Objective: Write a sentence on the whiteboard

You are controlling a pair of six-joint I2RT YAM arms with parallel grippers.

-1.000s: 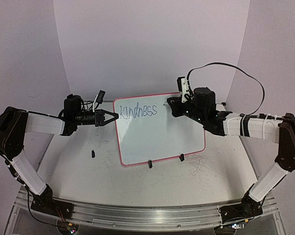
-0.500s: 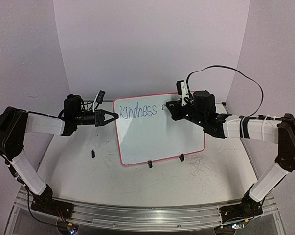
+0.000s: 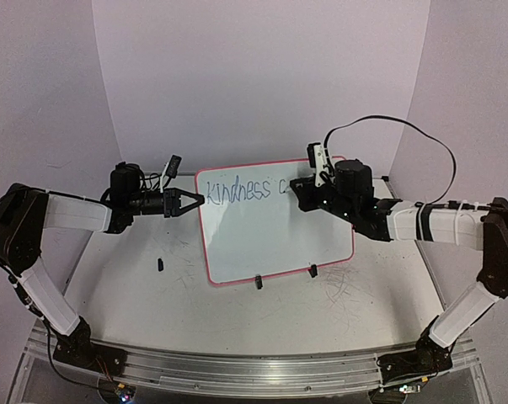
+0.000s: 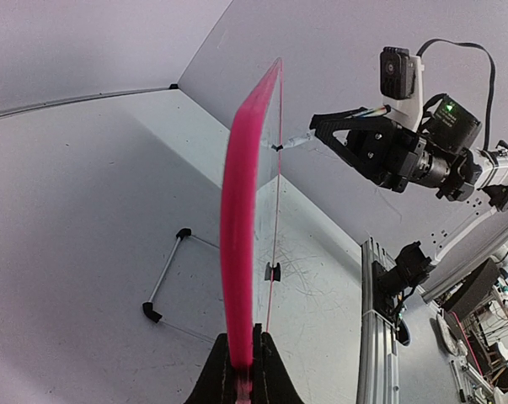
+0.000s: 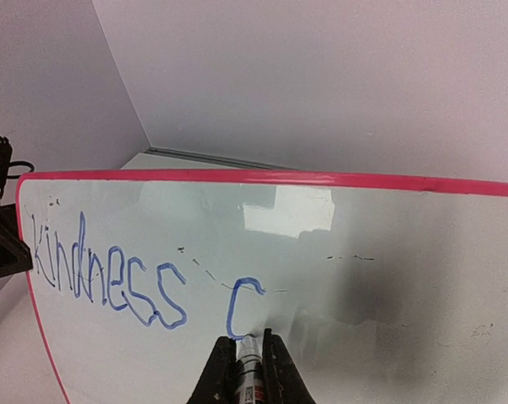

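White, scuffed tabletop [image 3: 136,286] fills the lower part of the overhead view, backed by pale lilac walls. Across it reach the left arm [image 3: 68,215] and the right arm [image 3: 439,223], white-shelled with black joints, coming in from opposite sides toward the middle. Between them stands the whiteboard [image 3: 270,236], a glossy white panel in a thin pink-red frame, set near the centre of the table toward the back wall, leaning rather than lying flat, with its lower edge nearest the arm bases. The left gripper [image 3: 190,200] is clamped on the board's left edge near the upper corner; in the left wrist view the pink frame runs straight up from between its closed fingers. The right gripper [image 3: 300,187] is at the upper right part of the board face, pinched tight on a marker [image 5: 247,370] whose tip touches the white surface. A black cable [image 3: 405,126] arcs above the right wrist. Along the top of the board runs the sentence [image 5: 110,273] so far, thin blue handwriting reading "kindness", then a lone "c" just right of it, directly above the marker tip. Two small black clip feet [image 3: 258,282] sit on the board's lower edge. A tiny black piece [image 3: 160,264] lies alone on the table left of the board.
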